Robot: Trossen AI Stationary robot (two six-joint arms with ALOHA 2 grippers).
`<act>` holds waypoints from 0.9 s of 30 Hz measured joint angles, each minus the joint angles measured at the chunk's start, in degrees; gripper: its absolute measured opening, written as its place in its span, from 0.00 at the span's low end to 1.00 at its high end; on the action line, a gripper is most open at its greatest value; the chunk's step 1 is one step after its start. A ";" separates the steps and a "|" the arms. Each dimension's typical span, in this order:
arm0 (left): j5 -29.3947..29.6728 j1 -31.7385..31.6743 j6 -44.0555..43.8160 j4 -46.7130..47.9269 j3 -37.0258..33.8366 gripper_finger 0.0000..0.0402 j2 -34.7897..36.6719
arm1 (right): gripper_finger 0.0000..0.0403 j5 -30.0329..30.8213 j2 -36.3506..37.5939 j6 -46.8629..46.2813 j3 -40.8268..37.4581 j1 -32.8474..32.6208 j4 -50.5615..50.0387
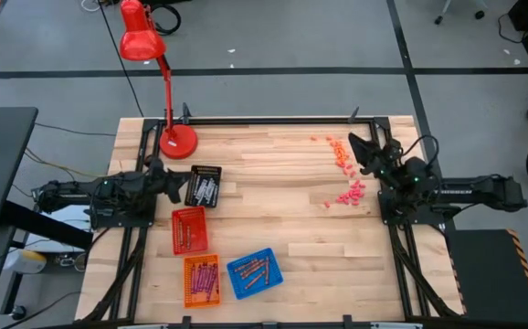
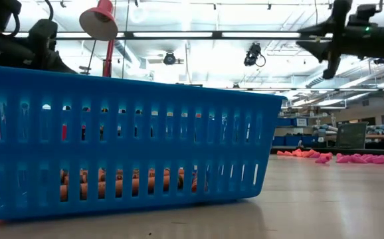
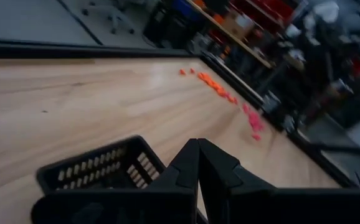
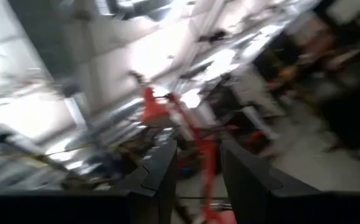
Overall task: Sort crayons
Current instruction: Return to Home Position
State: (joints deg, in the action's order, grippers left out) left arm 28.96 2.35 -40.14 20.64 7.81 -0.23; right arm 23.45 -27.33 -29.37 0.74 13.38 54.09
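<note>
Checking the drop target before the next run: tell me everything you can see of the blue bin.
The blue bin is a small rectangular basket that looks like plastic, open-topped, its walls cut by rows of upright slots. It stands upright on the wooden table near the front edge, turned askew. It sits close beside the orange bin, on that bin's right-arm side; contact cannot be told. Orange-brown crayons lie loose on its floor, showing through the lower slots.
</note>
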 joint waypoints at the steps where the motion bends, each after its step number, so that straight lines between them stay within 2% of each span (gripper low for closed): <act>1: 1.37 0.00 -0.72 -0.11 0.00 0.03 -0.02 | 0.32 -2.15 0.40 0.07 0.03 0.43 0.25; 6: 6.08 0.00 -1.25 -0.23 0.00 0.03 -0.15 | 0.30 -10.74 3.12 -0.45 0.08 3.06 0.73; 9: 6.17 0.00 1.85 0.68 0.00 0.03 -0.13 | 0.29 -11.55 3.68 -0.18 0.10 3.65 -0.61; 11: 6.14 0.00 7.50 2.18 0.02 0.03 -0.13 | 0.29 -10.51 3.67 0.16 0.10 3.74 -1.60; 13: 6.16 0.00 14.00 2.41 0.04 0.03 -0.15 | 0.29 -8.71 3.69 5.09 0.10 3.75 -4.34; 15: 6.15 0.00 18.36 2.34 0.04 0.03 -0.15 | 0.29 -6.35 3.61 16.39 0.10 3.75 -7.88; 18: 6.15 0.00 20.21 2.32 0.04 0.03 -0.15 | 0.29 -3.44 3.51 31.77 0.10 3.75 -11.67; 20: 6.15 0.00 19.99 2.32 0.04 0.03 -0.15 | 0.29 -2.53 3.33 37.68 0.10 3.75 -12.66; 22: 6.15 0.00 20.02 2.29 0.04 0.03 -0.15 | 0.29 -2.32 3.04 40.23 0.10 3.75 -12.68; 27: 6.15 0.00 19.99 2.27 0.04 0.03 -0.15 | 0.29 -2.32 2.97 38.46 0.10 3.75 -12.61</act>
State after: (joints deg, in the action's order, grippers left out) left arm 35.11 2.35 -20.14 22.92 7.86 -0.38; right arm 21.12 -24.36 9.09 0.84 17.12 41.47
